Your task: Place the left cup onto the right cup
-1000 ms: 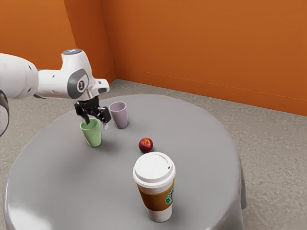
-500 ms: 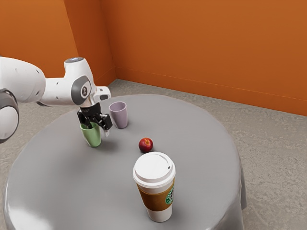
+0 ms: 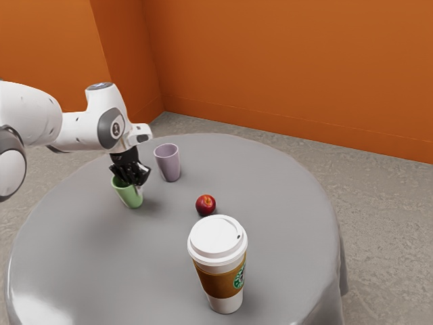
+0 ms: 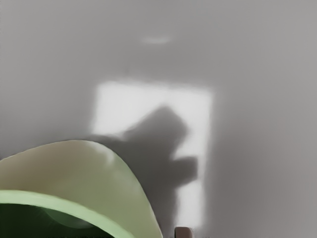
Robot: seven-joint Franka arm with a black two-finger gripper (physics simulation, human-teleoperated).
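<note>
Target item: pale green plastic cup, upright on the round grey counter, towards the exterior view's left.
Target item, wrist view: pale green plastic cup sits close under the hand, with rim and dark interior visible; grey counter lies beyond it, carrying a bright patch of light and the hand's shadow.
End effector: black two-finger end effector, pointing down into the cup's mouth, fingers drawn close together and pinching the cup's rim wall.
Arm: white robot arm, entering from the exterior view's left, above the cup.
Destination item: lilac plastic cup, upright, near the green cup on its far right side, not touching it.
Other items: small red apple, near the counter's middle; large paper coffee cup with white lid and brown sleeve, at the near edge.
Surroundings: orange walls; speckled grey floor.
</note>
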